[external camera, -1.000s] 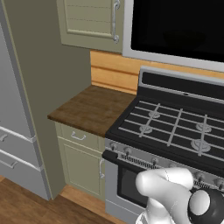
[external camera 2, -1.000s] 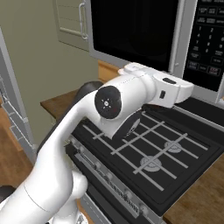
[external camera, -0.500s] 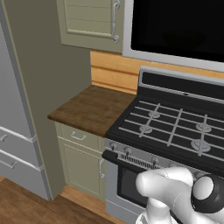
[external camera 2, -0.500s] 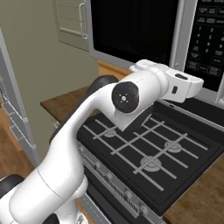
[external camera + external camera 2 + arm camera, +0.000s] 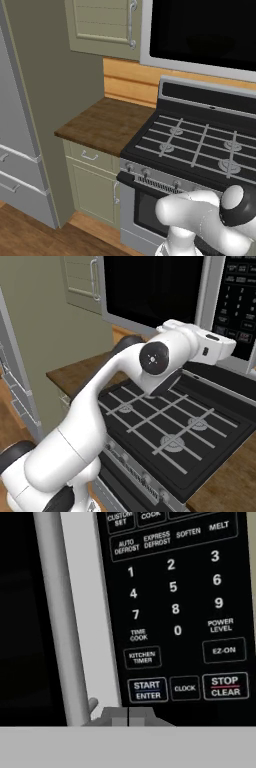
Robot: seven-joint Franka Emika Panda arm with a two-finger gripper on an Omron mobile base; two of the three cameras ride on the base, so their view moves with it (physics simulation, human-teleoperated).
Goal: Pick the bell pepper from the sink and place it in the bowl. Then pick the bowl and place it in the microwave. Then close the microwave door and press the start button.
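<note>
One closed microwave, keypad up close

Two finger tips of the end effector [image 5: 128, 716] sit pressed together just below the START/ENTER key [image 5: 146, 690]. The microwave [image 5: 212, 301] hangs above a black gas stove [image 5: 170, 431] — its door [image 5: 150, 288] shut, black glass hiding any contents. A long grey handle [image 5: 62, 617] runs beside the flat black keypad [image 5: 175, 602]. A dark wooden countertop [image 5: 105, 125] lies left of the stove.

- On my left feed I see a dark brown wooden counter [image 5: 107, 125] over pale olive panelled base cabinets [image 5: 92, 187].
- Just beside it stands a black gas stove with grey grates [image 5: 200, 147].
- An olive upper cabinet door with a grey handle [image 5: 102, 25] hangs above.
- Behind runs a light wooden plank wall [image 5: 130, 85]; below, a brown wood floor [image 5: 35, 237].
</note>
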